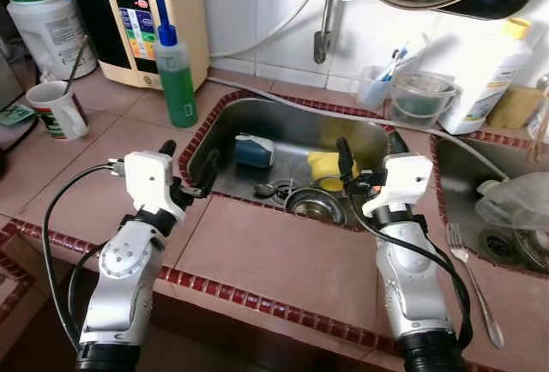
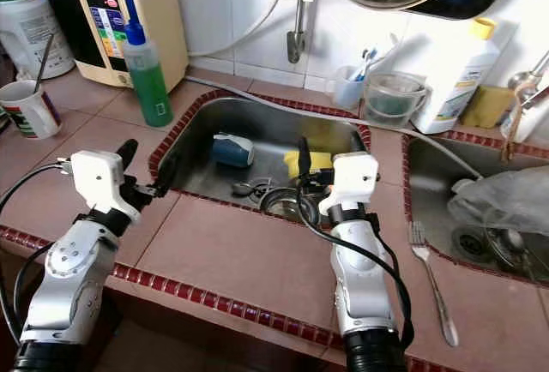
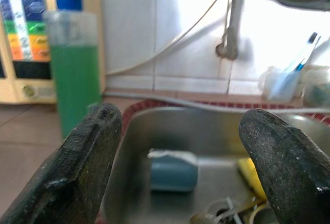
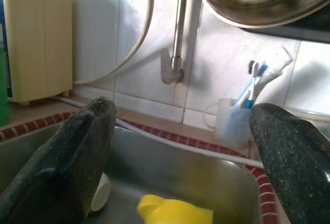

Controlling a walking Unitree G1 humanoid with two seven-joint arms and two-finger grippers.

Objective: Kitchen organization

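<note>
Terracotta-tiled tabletop (image 1: 274, 256) nearest, fork (image 1: 470, 282) lying at its right end. Left gripper (image 1: 189, 166) at the steel sink (image 1: 225, 132) left rim, fingers wide, empty. Right gripper (image 1: 371, 156) over front rim, fingers wide, empty. In the basin: blue cup (image 1: 255, 150) on its side, yellow sponge (image 1: 328, 163), drain strainer (image 1: 316, 205). Farther back: green soap bottle (image 1: 177, 81), toothbrush cup (image 1: 376, 86), faucet (image 1: 322, 25).

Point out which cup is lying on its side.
The blue cup inside the sink lies on its side. The mug on the counter at far left and the clear cup holding toothbrushes behind the sink both stand upright.
</note>
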